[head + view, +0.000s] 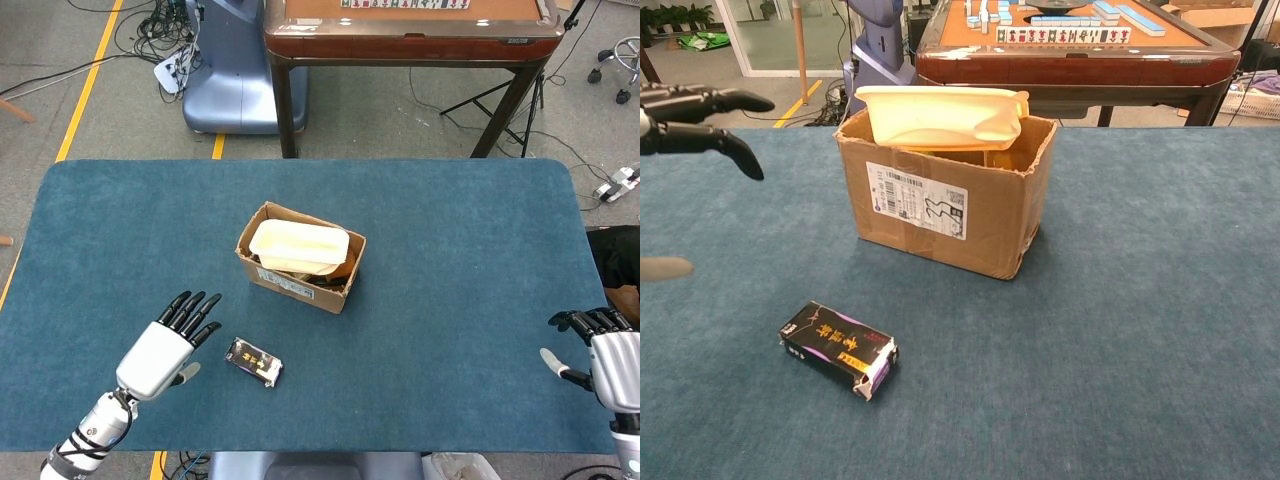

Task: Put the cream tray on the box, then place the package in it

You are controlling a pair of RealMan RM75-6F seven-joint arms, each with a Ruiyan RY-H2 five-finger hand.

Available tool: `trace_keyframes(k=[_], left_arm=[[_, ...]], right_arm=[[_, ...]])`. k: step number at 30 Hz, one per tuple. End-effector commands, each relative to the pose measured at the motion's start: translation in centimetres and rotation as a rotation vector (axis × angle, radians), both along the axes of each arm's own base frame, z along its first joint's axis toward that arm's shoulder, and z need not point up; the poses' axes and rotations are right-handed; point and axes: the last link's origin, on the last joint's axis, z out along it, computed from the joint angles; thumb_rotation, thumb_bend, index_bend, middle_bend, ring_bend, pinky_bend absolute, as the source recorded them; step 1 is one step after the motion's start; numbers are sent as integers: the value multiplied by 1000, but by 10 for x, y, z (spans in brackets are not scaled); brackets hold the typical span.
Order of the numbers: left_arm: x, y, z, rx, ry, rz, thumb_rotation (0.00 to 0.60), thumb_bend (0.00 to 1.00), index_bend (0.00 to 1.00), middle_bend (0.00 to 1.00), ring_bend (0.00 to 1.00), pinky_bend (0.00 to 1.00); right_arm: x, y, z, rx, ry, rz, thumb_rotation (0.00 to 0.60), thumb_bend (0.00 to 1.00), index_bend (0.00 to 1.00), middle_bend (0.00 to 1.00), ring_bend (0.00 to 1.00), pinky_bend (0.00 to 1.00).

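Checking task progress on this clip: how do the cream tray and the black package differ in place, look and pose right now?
The cream tray sits atop the open cardboard box, tilted across its rim; the black package lies flat on the blue table in front of the box. The tray is pale, plain and wide; the package is dark, printed with gold lettering and smaller. Neither is held: the left hand and the right hand are both open and apart from them.
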Motion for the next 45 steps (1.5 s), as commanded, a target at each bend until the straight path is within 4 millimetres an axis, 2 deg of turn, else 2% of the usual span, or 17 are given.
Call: trace_keyframes(k=[1, 6, 20, 28, 45], left_arm=[[-8, -5, -12, -40, 33, -14, 600, 134, 270, 0, 0, 67], [-13, -9, -23, -71, 124, 4, 600, 135, 270, 0, 0, 45], [1, -13, -59, -149, 195, -15, 600, 134, 218, 0, 0, 16], [12, -3, -81, -175, 224, -2, 600, 135, 217, 0, 0, 12], [29, 12, -106, -190, 282, 7, 600, 133, 209, 0, 0, 12]], right_arm=[[-1, 1, 4, -12, -1, -5, 600, 163, 465, 524, 446, 360], [-1, 4, 13, -72, 20, -10, 600, 164, 465, 524, 446, 360], [1, 11, 29, -119, -2, -10, 600, 164, 465, 524, 446, 360], [1, 15, 37, -147, -14, -9, 600, 164, 465, 524, 446, 360], [3, 21, 47, -168, -50, 7, 600, 164, 465, 524, 446, 360]])
